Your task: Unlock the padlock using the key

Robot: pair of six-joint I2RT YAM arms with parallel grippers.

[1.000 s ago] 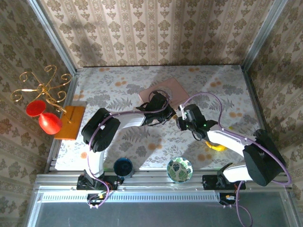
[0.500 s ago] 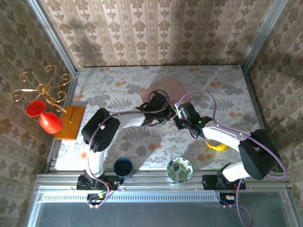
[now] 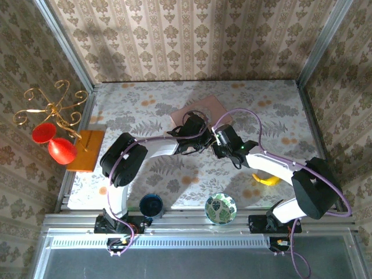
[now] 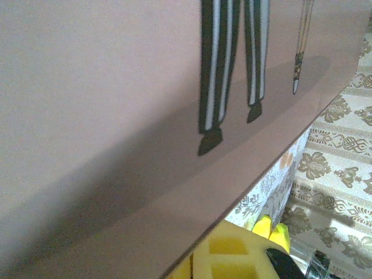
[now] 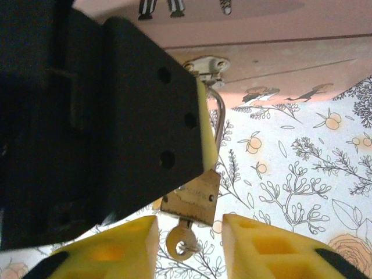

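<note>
Pinks, brass and florals.
Pink box (image 5: 279, 35); padlock (image 5: 192, 200) brass-toned, perhaps silver in its shackle; yellow pads (image 5: 264, 244); table (image 5: 314, 168) white with orange-and-grey flowers.

The place is a robot test cell in a lab, dressed up as a home: damask wallpaper panels (image 3: 192, 35) hang on bare aluminium posts (image 3: 63, 47), a floral cloth (image 3: 267, 104) covers the table, and the left arm (image 3: 123, 158) and right arm (image 3: 314, 189) are bolted to a metal rail (image 3: 192, 224).
</note>
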